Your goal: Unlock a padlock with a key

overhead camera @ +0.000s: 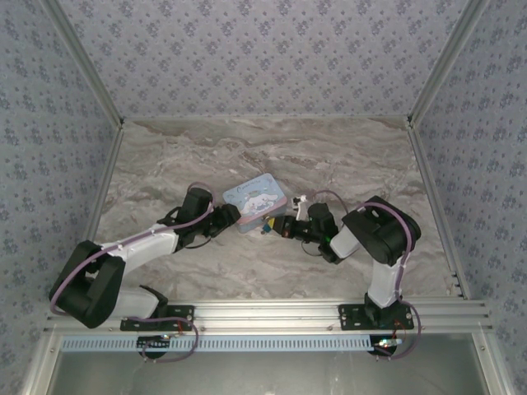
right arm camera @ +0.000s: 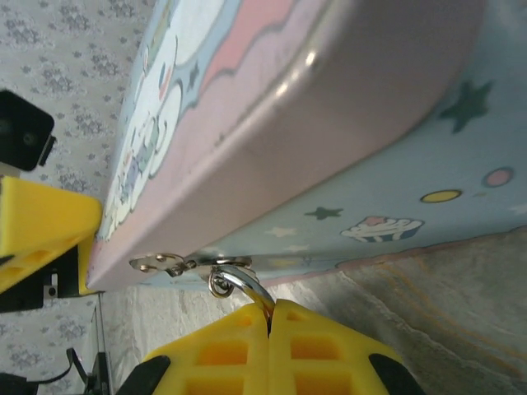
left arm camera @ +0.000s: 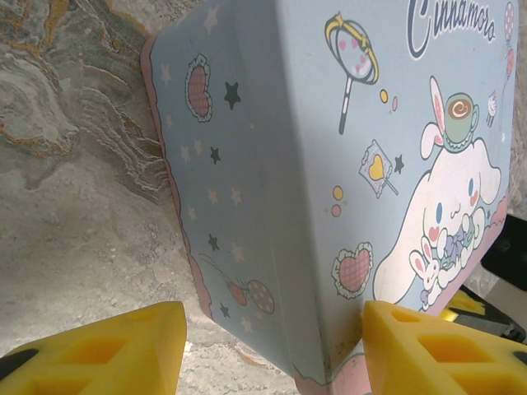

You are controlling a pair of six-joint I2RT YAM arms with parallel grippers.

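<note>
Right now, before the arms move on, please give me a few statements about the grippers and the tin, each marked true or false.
1. The right gripper is closed on a silvery metal loop. True.
2. The left gripper has its fingers pressed together. False: they are spread, with a corner of the tin between them.
3. The tin's lid is open. False: it is closed, picture side up.
4. From above, the tin lies between the two grippers. True.

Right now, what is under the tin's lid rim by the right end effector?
A silvery latch sticks out under the tin's rim, with a curved silvery loop hanging from it. The loop runs down between the right end effector's shut fingers, which cover whatever it joins.
</note>
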